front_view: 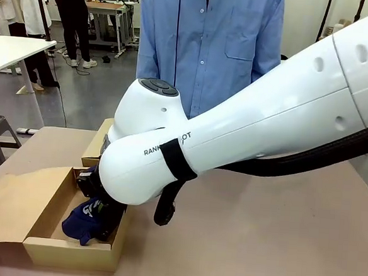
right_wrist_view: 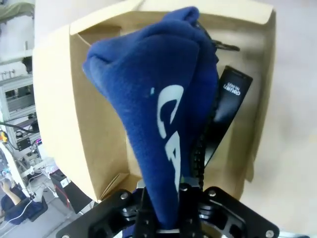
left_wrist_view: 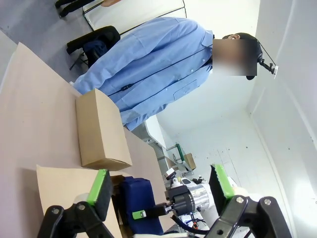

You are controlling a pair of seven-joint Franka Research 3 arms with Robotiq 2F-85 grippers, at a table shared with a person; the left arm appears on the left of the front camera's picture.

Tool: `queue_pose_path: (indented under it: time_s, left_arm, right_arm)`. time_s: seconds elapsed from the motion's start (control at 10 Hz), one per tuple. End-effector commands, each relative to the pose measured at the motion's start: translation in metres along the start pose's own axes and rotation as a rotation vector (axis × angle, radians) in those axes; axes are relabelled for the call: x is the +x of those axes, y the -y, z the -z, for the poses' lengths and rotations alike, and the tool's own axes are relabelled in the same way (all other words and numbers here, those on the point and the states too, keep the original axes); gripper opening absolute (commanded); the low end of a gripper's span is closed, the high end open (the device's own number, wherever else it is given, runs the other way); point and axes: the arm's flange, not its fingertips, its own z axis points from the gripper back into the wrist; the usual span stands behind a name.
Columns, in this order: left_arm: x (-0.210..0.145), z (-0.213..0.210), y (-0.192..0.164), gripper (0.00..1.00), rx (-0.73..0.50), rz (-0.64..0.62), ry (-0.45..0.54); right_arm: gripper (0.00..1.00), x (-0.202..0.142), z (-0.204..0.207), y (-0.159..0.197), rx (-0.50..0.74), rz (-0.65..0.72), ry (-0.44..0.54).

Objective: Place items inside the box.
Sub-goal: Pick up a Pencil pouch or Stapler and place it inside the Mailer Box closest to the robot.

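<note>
Pouch, navy, zip-fastened (right_wrist_view: pixel 148 99): soft fabric, long, white lettering of which only "CA" can be read. It is bunched and folded where it is gripped, and a dark zip edge runs down one side.

Location: inside the box (front_view: pixel 47 201) at the near left of the tabletop (front_view: pixel 258 244). It hangs from the right pincer (right_wrist_view: pixel 165 198), which is pressed together on one end of it. From where I stand I cannot tell whether its lower end touches the box floor.

Box: shallow brown cardboard, with the lid flap (front_view: pixel 5 207) laid open to the left. One black stapler (right_wrist_view: pixel 229 99) lies in it, beside the pouch.

Left pincer (left_wrist_view: pixel 158 193): spread, pinching nothing, held apart from the box and looking toward it.

Other items: a smaller cardboard box (left_wrist_view: pixel 101 129), closed, just beyond the large one. A person in a blue shirt (front_view: pixel 209 45) stands at the far side.

Step in hand, as I judge it: delivery of the pouch, at the point of release.

Next move calls for: lowering until the fabric settles flat, laying it alongside the stapler rather than over it, then parting the jaws and lifting straight up clear of the box walls.

Handling note: a limp pouch may drape over the wall or catch on a finger as the arm lifts away.
</note>
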Motion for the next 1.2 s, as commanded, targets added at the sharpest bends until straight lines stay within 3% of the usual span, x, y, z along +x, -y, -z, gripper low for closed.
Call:
queue_pose_path:
  time_s: [0.0,0.2,0.4,0.9,1.0,1.1]
  left_arm:
    - [0.001,0.001,0.002,1.0,-0.016,0.021,0.012]
    - [0.001,0.001,0.002,1.0,-0.016,0.021,0.012]
    - [0.001,0.001,0.002,1.0,-0.016,0.021,0.012]
    - [0.001,0.001,0.002,1.0,-0.016,0.021,0.012]
    - [0.001,0.001,0.002,1.0,-0.016,0.021,0.012]
    - [0.001,0.001,0.002,1.0,-0.016,0.021,0.012]
  right_arm:
    - [0.08,0.01,0.012,0.003,0.034,0.013,-0.012]
    - [0.08,0.015,0.025,0.007,0.033,0.003,0.009]
    - [0.08,0.019,0.043,0.012,0.018,0.018,-0.05]
    - [0.08,0.019,0.05,0.017,-0.005,0.026,-0.084]
    - [0.41,0.018,0.048,0.016,-0.003,0.023,-0.078]
    - [0.66,0.017,0.046,0.015,-0.003,-0.001,-0.07]
